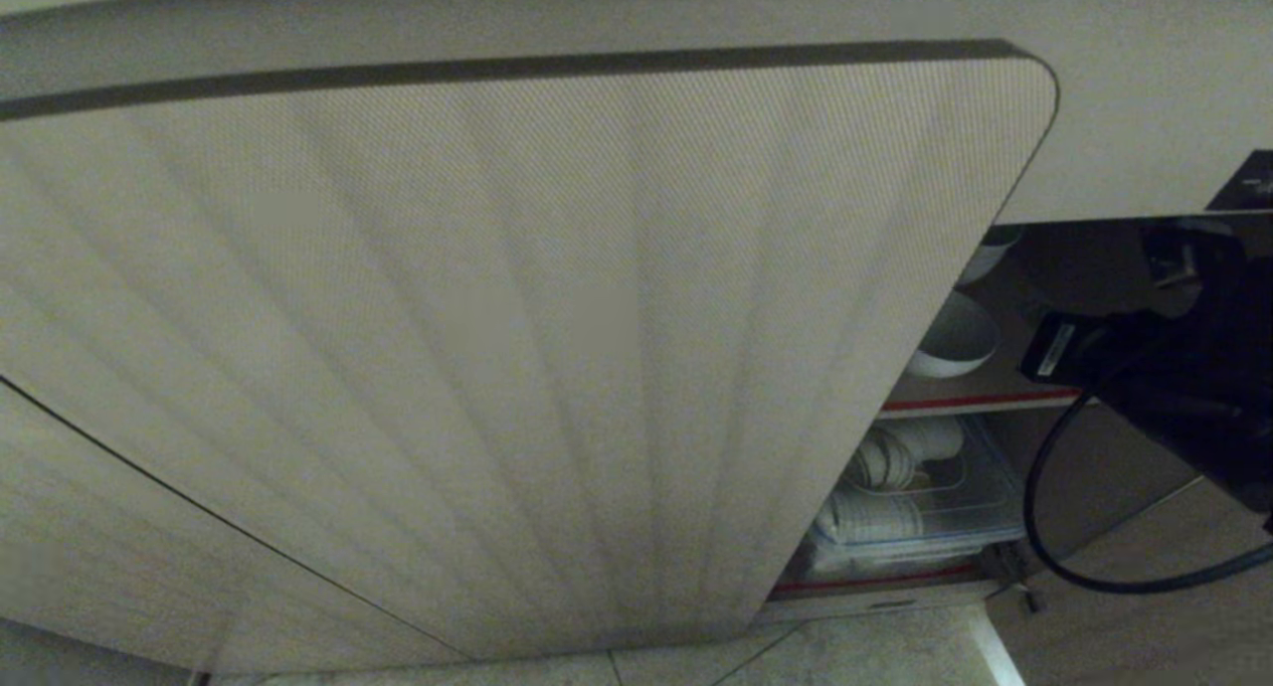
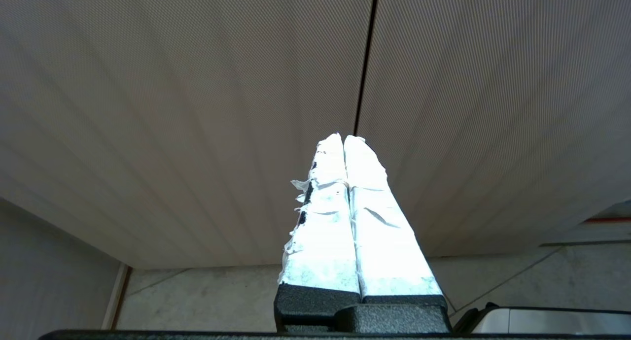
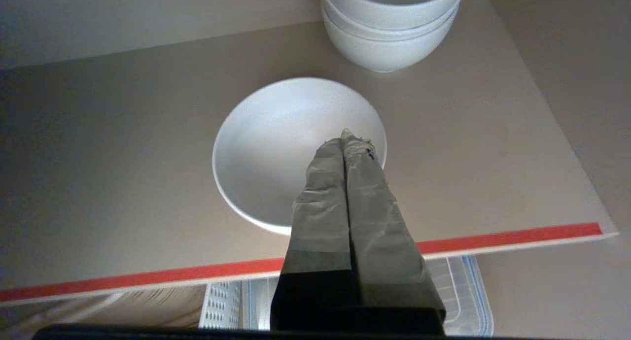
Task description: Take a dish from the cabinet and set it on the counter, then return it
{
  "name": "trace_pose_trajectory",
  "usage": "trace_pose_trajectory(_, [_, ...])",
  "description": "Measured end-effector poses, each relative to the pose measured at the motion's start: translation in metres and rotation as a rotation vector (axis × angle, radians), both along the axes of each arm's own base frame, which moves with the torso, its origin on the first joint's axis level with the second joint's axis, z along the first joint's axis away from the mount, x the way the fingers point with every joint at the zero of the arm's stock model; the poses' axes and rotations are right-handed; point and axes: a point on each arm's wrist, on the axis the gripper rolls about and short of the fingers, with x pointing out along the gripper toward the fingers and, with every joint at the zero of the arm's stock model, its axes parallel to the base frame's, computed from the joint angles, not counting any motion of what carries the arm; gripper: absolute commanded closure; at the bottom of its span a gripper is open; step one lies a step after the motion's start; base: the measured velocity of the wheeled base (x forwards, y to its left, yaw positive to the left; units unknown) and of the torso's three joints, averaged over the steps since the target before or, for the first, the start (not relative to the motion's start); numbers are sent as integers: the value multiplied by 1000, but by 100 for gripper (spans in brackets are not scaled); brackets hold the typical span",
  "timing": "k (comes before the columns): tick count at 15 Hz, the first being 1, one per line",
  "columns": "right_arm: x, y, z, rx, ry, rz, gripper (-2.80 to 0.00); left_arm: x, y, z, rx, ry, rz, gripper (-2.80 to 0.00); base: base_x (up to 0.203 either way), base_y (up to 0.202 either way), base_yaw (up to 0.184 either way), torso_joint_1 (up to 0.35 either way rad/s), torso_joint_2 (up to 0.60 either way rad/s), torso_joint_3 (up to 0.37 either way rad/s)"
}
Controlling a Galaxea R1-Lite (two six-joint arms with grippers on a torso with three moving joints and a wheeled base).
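Note:
The dish [image 3: 286, 143], a small white bowl, stands upright on the cabinet's brown shelf [image 3: 123, 182] just behind its red front edge. My right gripper [image 3: 347, 133] hovers over the dish's inside, near one side of its rim, shut with its taped fingers pressed together and nothing between them. In the head view the dish [image 1: 955, 340] shows past the open fluted cabinet door [image 1: 497, 348], with my right arm [image 1: 1183, 378] reaching in from the right. My left gripper [image 2: 344, 137] is parked, shut and empty, facing the fluted doors. The counter's top is out of view.
A stack of white bowls [image 3: 392, 29] stands on the same shelf behind the dish. Below the shelf sits a clear plastic bin [image 1: 925, 512] with white items in it. The open door fills most of the head view. A black cable [image 1: 1034, 507] hangs from my right arm.

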Motion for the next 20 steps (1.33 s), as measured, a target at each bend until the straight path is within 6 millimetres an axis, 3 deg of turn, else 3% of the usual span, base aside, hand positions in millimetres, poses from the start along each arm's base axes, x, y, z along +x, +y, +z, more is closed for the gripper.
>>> trace_pose_trajectory(13, [-38,-4,-2,-37,-29,6,0,0,0,0,0,0,0,0,0,0,0,0,0,0])
trace_pose_trajectory(20, [-75,-10,-6,-64,-36,9,0,0,0,0,0,0,0,0,0,0,0,0,0,0])
